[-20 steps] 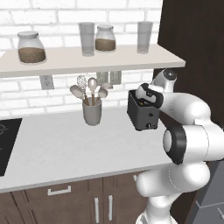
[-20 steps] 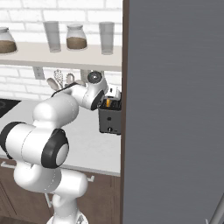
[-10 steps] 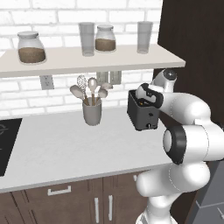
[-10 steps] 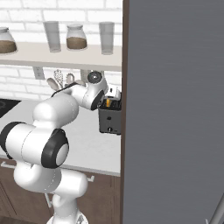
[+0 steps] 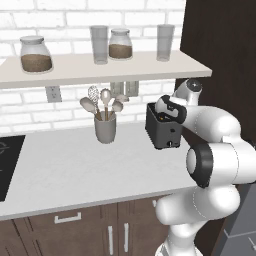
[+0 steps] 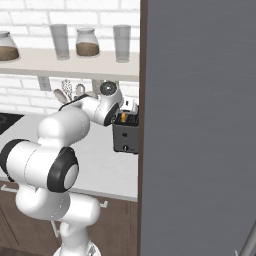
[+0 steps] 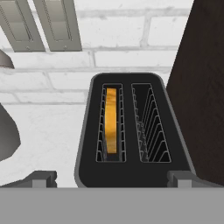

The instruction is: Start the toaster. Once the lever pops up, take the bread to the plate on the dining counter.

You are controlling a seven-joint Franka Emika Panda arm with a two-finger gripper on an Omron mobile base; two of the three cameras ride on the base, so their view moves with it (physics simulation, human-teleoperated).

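- I am looking at a white-brick kitchen wall with a pale counter [image 5: 75, 170] below it; dark drawers with silver handles sit under its front edge.
- Nearest me, the white arm rises from the base, bends at a dark elbow joint and reaches forward and left over the counter's right end.
- The counter top is bare from its front edge back to the wall on the left and middle except for a utensil cup, with a black cooktop [image 5: 6, 165] at the far left edge.
- On the right a tall dark panel [image 5: 220, 60] stands just beside the toaster [image 5: 163, 131], so the room on that side is tight; in the right base view a grey slab in the foreground hides everything beyond it.
- The tool [image 7: 111, 177] hangs over the toaster, looking down into the slots; its two dark fingertips [image 7: 41, 178] stand wide apart, one outside each near corner of the toaster, gripping nothing.
- The bread [image 7: 111, 120] stands on edge in the left slot as the hand view shows it, golden crust up; the other slot shows bare wire guides.
- Left of the toaster, well apart, a grey utensil cup [image 5: 105, 129] holds spoons and a whisk.
- Behind it, outlet plates [image 7: 43, 24] are set in the brick.
- Farthest up, a shelf [image 5: 100, 70] carries two lidded jars [image 5: 36, 54] and two glasses [image 5: 99, 44].
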